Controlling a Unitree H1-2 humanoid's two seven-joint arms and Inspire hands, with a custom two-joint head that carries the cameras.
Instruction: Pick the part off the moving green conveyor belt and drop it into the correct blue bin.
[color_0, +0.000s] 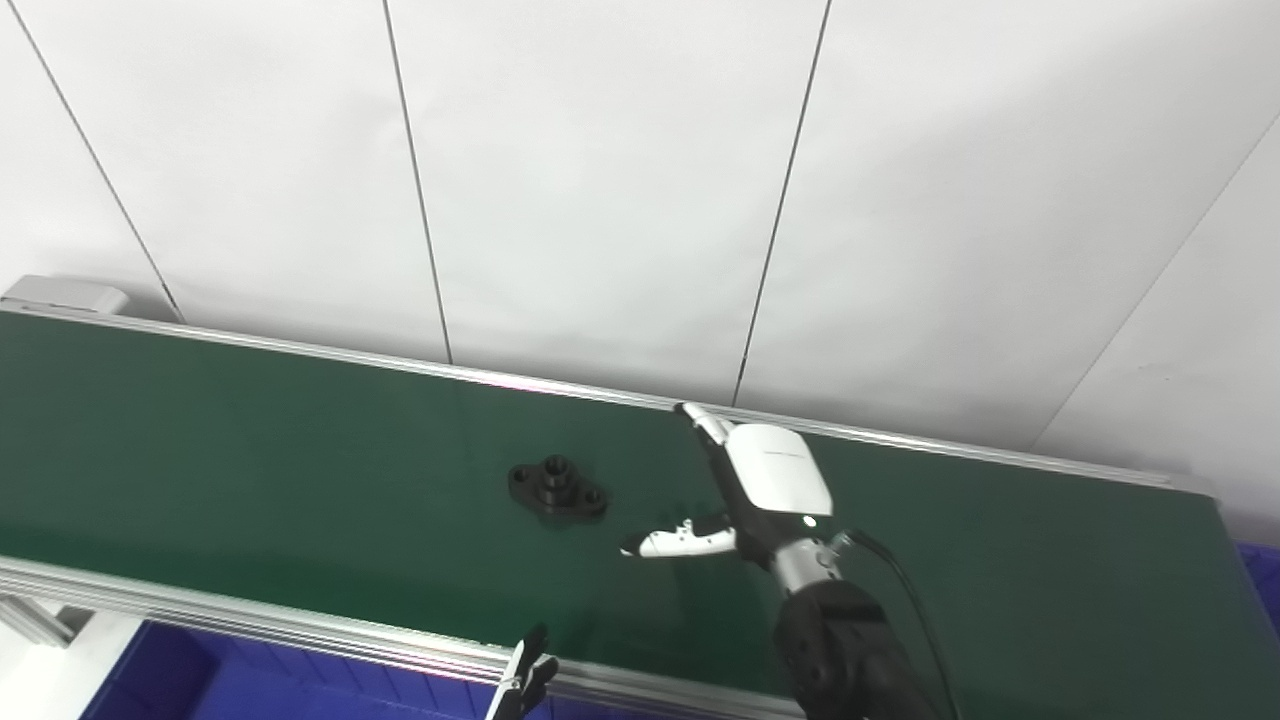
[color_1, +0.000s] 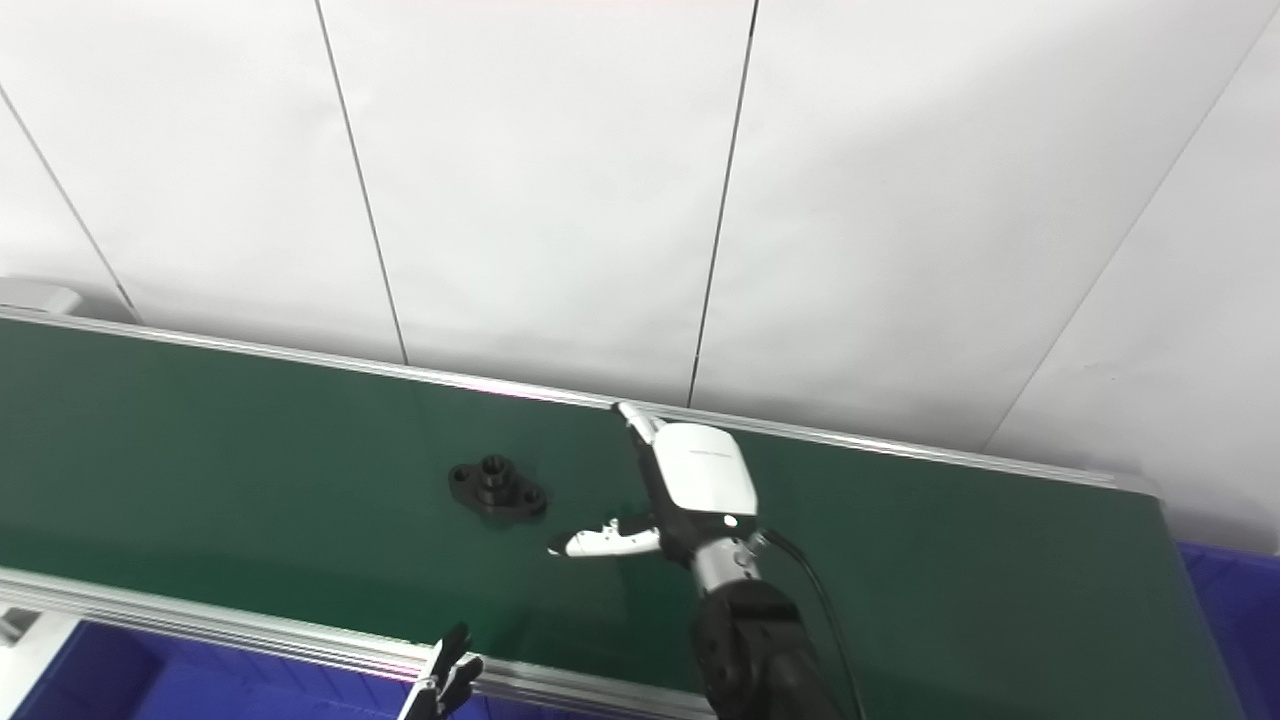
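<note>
White-shelled right hand, black cabled forearm

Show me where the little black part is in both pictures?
Left eye view: the black part lies on the green belt, just left of centre, apart from the right hand.
Right eye view: the part sits further left in the picture.
Shared landmark: the right hand's white thumb points toward it.

We have two head cams side by side, both looking down and forward across the green conveyor belt toward the white panel wall. Medium range. The views overlap almost fully; the right eye view sits slightly rightward, so the black part appears further left in it.
</note>
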